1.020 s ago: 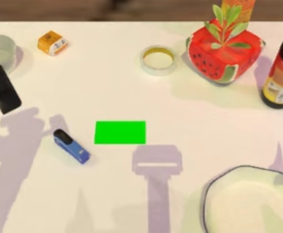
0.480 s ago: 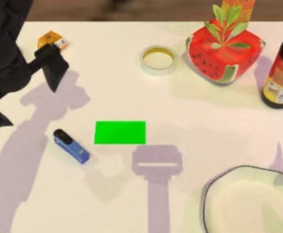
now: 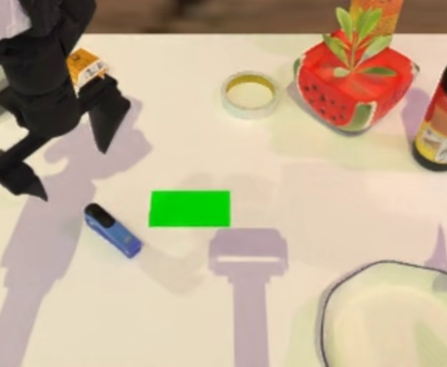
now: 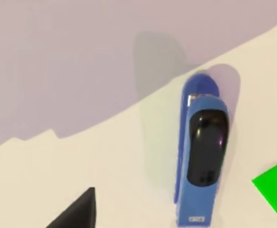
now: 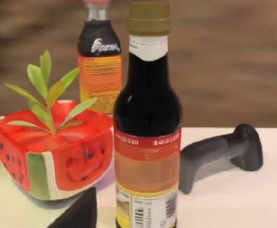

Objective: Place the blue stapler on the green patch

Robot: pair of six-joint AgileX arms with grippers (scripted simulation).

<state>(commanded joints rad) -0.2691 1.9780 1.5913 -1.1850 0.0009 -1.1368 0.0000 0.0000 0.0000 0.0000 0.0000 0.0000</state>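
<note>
Hovering over the table's (image 3: 208,290) far left part, my left gripper (image 3: 63,149) hangs with its two black pointed fingers (image 3: 109,115) spread wide apart, holding nothing, up and to the left of the stapler (image 3: 112,230). The stapler is a small, smooth, elongated blue body with a glossy black strip on top and a rounded black end; it lies flat and slanted on the matte white surface, just left of the green patch (image 3: 190,209) and not touching it. The patch is a flat, plain bright green rectangle, longer than the stapler. Behind the patch sits a ring of pale tape (image 3: 249,93), and to the right of that a red watermelon-patterned pot (image 3: 354,84) with a leafy green sprig, then a dark glass bottle (image 3: 443,115) with an orange label at the right edge. A small orange box (image 3: 86,67) shows partly behind my left arm, far back-left of the patch. A wide white bowl (image 3: 396,317) with a dark rim lies to the front-right of the patch. Nothing lies between the stapler and the patch. My left wrist view looks straight down on the stapler (image 4: 200,152), showing its shiny black top and a corner of the patch (image 4: 276,187) beside it. My right wrist view shows what the top view does not: a second bottle (image 5: 99,61) behind the pot (image 5: 58,152), and a black handled scanner-like tool (image 5: 221,154) lying beyond the dark bottle (image 5: 148,123). My right gripper itself I cannot tell open or closed.
</note>
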